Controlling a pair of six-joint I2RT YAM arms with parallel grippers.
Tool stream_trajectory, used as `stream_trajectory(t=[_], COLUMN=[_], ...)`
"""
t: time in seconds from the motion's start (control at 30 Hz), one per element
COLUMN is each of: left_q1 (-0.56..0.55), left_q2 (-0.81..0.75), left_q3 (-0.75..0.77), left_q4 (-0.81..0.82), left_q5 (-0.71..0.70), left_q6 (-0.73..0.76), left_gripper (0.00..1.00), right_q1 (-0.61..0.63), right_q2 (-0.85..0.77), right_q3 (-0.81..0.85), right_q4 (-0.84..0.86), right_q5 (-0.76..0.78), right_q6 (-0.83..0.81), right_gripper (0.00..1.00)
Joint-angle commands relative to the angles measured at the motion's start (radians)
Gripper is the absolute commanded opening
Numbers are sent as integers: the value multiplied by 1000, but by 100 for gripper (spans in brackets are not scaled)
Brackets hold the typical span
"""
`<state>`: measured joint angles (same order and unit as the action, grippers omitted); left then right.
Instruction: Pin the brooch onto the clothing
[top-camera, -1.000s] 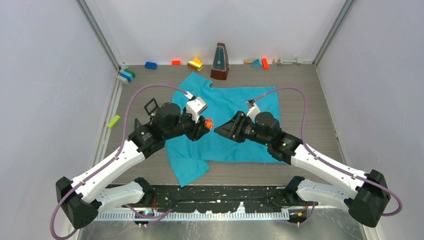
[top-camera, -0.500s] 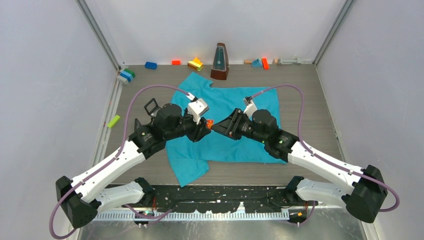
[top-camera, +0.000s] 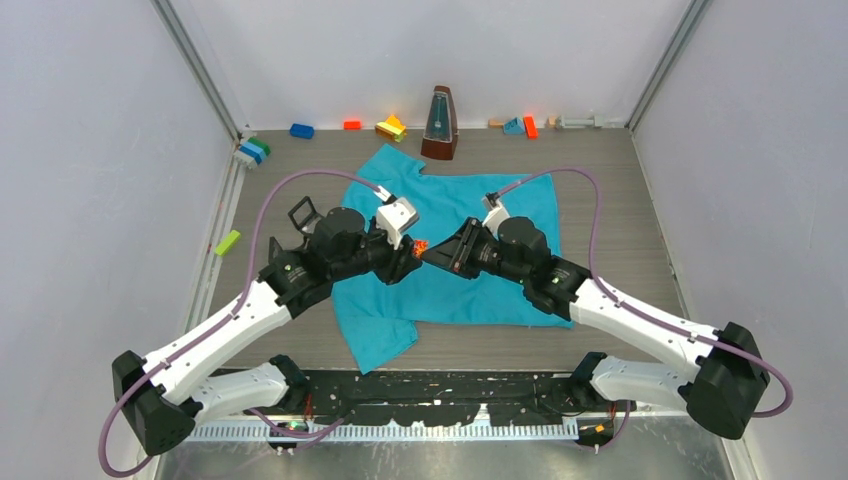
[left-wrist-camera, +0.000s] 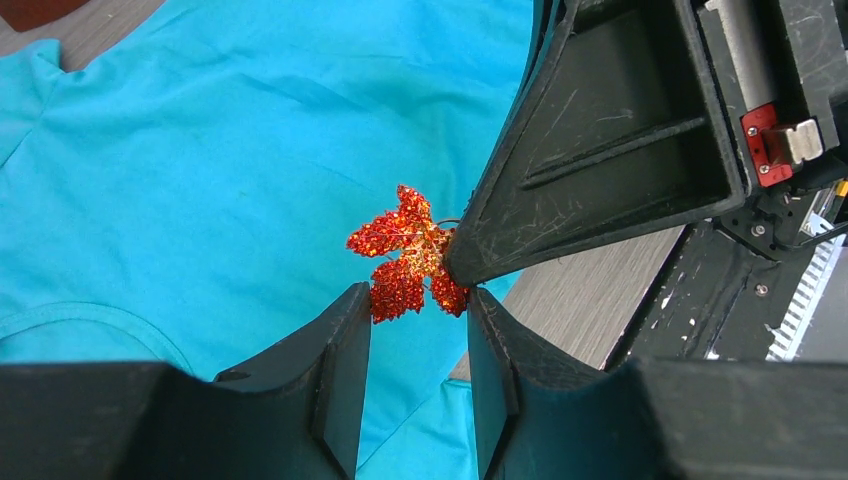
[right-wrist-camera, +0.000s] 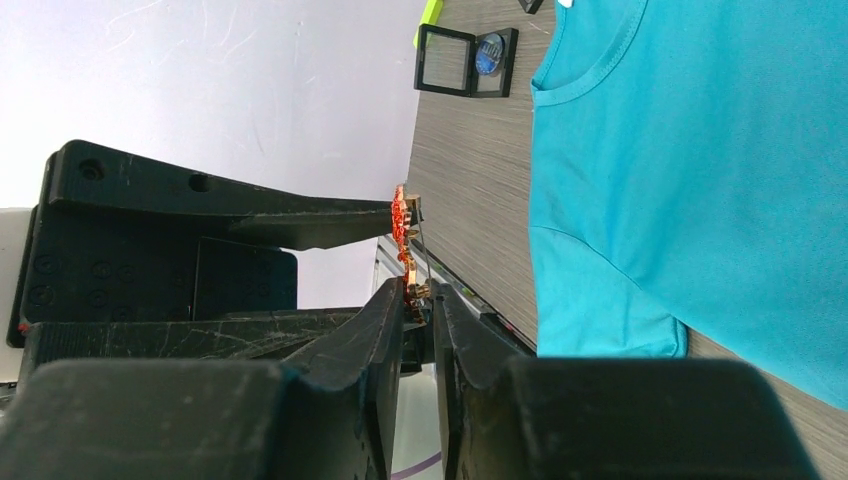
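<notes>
The clothing, a teal T-shirt (top-camera: 455, 195), lies flat on the table under both arms. It also fills the left wrist view (left-wrist-camera: 200, 190) and the right side of the right wrist view (right-wrist-camera: 700, 180). The brooch (left-wrist-camera: 410, 255), a glittery red-orange leaf, hangs above it between the two grippers (top-camera: 420, 245). My left gripper (left-wrist-camera: 418, 300) is shut on the leaf's lower lobes. My right gripper (right-wrist-camera: 418, 290) comes from the opposite side with its jaws narrowed on the brooch's (right-wrist-camera: 405, 235) back clasp, seen edge on. The two grippers' tips nearly touch (top-camera: 408, 255) (top-camera: 432, 254).
A metronome (top-camera: 439, 123) stands behind the shirt. Coloured blocks (top-camera: 390, 127) lie along the back edge, and a green one (top-camera: 227, 242) lies at the left. An open black box (top-camera: 301, 213) (right-wrist-camera: 468, 60) sits left of the shirt. Grey walls enclose the table.
The right gripper has moved left up to the left gripper and its jaws have narrowed around the brooch. The left gripper has stayed where it was with the brooch.
</notes>
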<state>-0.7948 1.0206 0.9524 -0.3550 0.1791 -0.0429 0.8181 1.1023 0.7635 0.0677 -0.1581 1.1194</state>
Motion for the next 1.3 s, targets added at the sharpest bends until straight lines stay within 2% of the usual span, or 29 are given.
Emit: stream_trajectory(t=[0.0, 0.17, 0.23, 0.3, 0.33, 0.43, 0.47, 0.6, 0.73, 0.9, 0.93, 1.1, 1.27], left_q1=[-7, -9, -9, -9, -9, -9, -9, -9, -9, -7, -7, -6, -6], left_q2=[2, 5, 6, 6, 5, -1, -6, -56, -103, -90, -89, -118, -146], left_q3=[8, 8, 8, 9, 11, 20, 26, 32, 33, 87, 75, -83, -234], left_q4=[48, 44, 42, 38, 35, 16, 4, -9, -17, -166, -177, -64, 63], left_q5=[-3, -2, 0, -1, -1, -9, -25, -128, -226, -329, -331, -244, -206], left_q6=[14, 18, 18, 20, 22, 39, 40, 1, -182, -502, -578, -812, -969], left_gripper=[27, 27, 27, 31, 38, 76, 84, 97, 100, 100, 100, 100, 98], right_q1=[6, 6, 6, 6, 6, 6, 6, 6, 19, 104, 124, 325, 440], right_q2=[16, 43, 51, 55, 53, 40, 29, 8, 15, 38, 47, 86, 124], right_q3=[45, 50, 52, 54, 53, 48, 43, 10, -8, -1, 3, 16, 23], right_q4=[54, 57, 56, 54, 50, 29, 14, -48, -60, -60, -60, -76, -24], right_q5=[11, 14, 15, 17, 22, 44, 65, 184, 243, 282, 328, 580, 700], right_q6=[-25, -58, -77, -100, -121, -192, -258, -500, -662, -776, -794, -924, -976], right_gripper=[21, 14, 5, 1, 1, 1, 1, 1, 1, 1, 1, 1, 1])
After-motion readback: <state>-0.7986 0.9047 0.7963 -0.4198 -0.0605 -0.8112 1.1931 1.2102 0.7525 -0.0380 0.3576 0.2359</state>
